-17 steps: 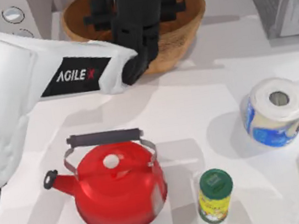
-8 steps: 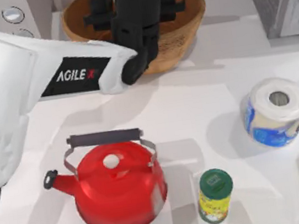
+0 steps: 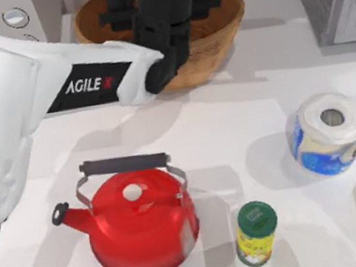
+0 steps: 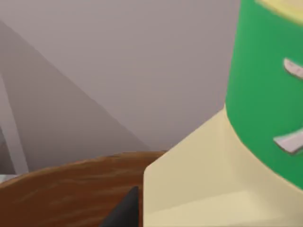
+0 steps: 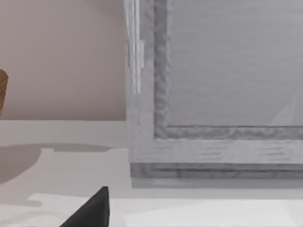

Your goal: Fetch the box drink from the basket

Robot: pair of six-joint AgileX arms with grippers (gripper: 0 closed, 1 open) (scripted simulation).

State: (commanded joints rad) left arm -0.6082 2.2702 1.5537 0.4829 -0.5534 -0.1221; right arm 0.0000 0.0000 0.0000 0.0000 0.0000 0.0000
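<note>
box drink [image 4: 203,170]: pale cream-yellow carton, green top, close in the left wrist view, above the wicker rim | basket [image 3: 217,32]: big oval light-brown woven bowl, upright at the worktop's far edge, middle-left in the top view

Beside the light-brown woven basket [image 3: 223,31], the box drink [image 4: 213,179] was pale cream with a green top, the kettle [image 3: 141,228] red.
</note>
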